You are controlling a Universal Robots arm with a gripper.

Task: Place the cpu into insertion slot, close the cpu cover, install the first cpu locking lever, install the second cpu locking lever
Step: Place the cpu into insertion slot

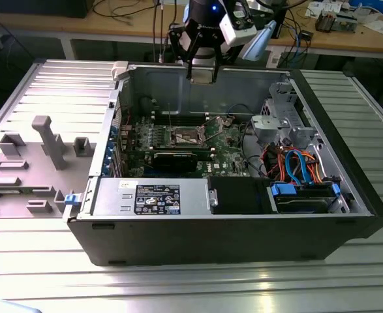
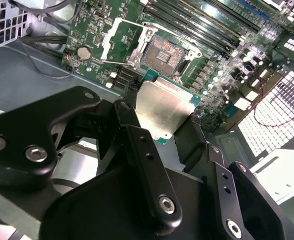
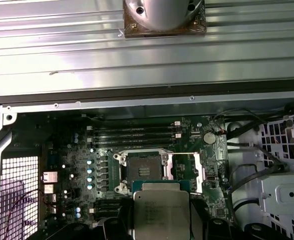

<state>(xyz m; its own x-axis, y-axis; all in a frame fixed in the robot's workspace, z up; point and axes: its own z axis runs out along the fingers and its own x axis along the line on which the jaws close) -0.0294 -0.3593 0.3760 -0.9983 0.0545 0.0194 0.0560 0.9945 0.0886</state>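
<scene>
My gripper [image 1: 202, 65] hangs above the open computer case [image 1: 106, 215], shut on the cpu [image 1: 202, 74]. In both wrist views the cpu [image 2: 162, 107] [image 3: 160, 212] is a flat silver-grey square held by its edges between the black fingers [image 2: 131, 125]. The insertion slot [image 1: 184, 136] [image 2: 162, 52] [image 3: 142, 167] lies open on the green board below, dark, with nothing in it. The cpu cover [image 2: 120, 37] [image 3: 196, 172] is swung up beside the slot. The cpu is well above the slot and not touching the board.
A long black graphics card [image 1: 175, 158] lies in front of the slot, and memory slots [image 3: 131, 132] lie behind it. A power supply [image 1: 152, 195], a drive cage [image 1: 286, 114] and coloured cables [image 1: 295, 163] crowd the case. A grey fixture [image 1: 47, 140] stands at the exterior view's left.
</scene>
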